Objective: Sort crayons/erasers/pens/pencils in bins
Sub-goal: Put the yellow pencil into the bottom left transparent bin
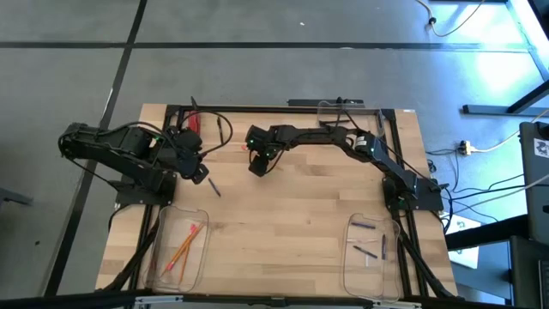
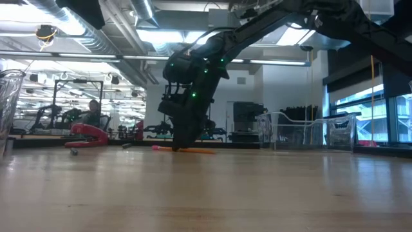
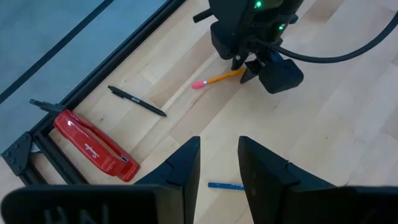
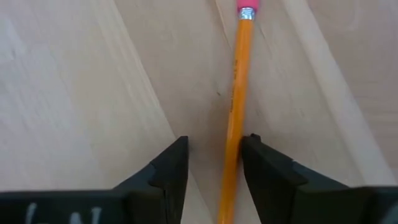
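An orange-yellow pencil (image 4: pixel 239 81) with a pink end lies flat on the table near the far middle; it also shows in the low view (image 2: pixel 193 150) and the left wrist view (image 3: pixel 219 78). My right gripper (image 4: pixel 214 155) is open and low over it, pointing down, one finger on each side of the shaft. In the high view this gripper (image 1: pixel 257 166) is at the far centre. My left gripper (image 3: pixel 217 165) is open and empty at the far left (image 1: pixel 202 172), above a short blue stick (image 3: pixel 226 185). A black pen (image 3: pixel 137 99) lies by the far left frame. My right gripper has the pencil's shaft (image 4: pixel 231 134) running lengthwise between its fingers, right beside one finger (image 4: pixel 258 158). I cannot tell whether that finger touches it. The pencil lies flat on the table.
A red stapler-like thing (image 3: pixel 93 146) lies at the far left corner. A clear bin (image 1: pixel 163 257) with pencils stands at the near left. A second clear bin (image 1: pixel 350 257) with dark sticks stands at the near right. A third (image 1: pixel 330 110) stands at the far right.
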Controlling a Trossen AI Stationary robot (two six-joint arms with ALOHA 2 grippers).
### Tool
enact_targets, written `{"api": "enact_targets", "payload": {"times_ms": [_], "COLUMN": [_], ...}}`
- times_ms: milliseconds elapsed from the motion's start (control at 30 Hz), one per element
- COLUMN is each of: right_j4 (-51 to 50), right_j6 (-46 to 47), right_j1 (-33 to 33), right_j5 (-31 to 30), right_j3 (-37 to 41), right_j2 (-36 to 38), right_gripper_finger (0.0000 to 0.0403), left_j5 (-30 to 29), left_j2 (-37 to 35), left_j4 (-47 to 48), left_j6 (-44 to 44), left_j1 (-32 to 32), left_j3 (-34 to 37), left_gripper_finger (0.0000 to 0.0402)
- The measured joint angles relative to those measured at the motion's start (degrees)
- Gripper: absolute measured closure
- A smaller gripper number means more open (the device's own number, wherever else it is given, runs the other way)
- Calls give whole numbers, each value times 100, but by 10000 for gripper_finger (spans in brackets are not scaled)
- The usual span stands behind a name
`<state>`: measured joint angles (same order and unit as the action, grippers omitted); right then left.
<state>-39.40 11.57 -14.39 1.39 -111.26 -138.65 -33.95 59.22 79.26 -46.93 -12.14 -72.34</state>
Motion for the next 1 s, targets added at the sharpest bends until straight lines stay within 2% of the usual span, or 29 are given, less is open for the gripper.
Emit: {"api": "enact_targets", "payload": {"times_ms": [167, 500, 600, 800, 1000], "right_j4": [2, 9, 5, 2, 43], "right_j6": [6, 93, 177, 144, 172], "right_j1": [-7, -112, -133, -125, -125], "right_j5": [125, 697, 786, 771, 784], "right_j3": [0, 9, 15, 17, 21], "right_j2": [-11, -26, -26, -29, -26], "right_gripper_finger": [281, 387, 391, 374, 383], "left_j5": [-2, -4, -4, -121, -207], "left_j2": [0, 0, 0, 0, 0], "left_j4": [0, 0, -2, 0, -2], "left_j6": [1, 0, -1, 82, 82], "left_j1": [2, 2, 0, 0, 0], "left_j3": [0, 0, 0, 0, 0], "left_gripper_finger": [300, 300, 300, 300, 300]}}
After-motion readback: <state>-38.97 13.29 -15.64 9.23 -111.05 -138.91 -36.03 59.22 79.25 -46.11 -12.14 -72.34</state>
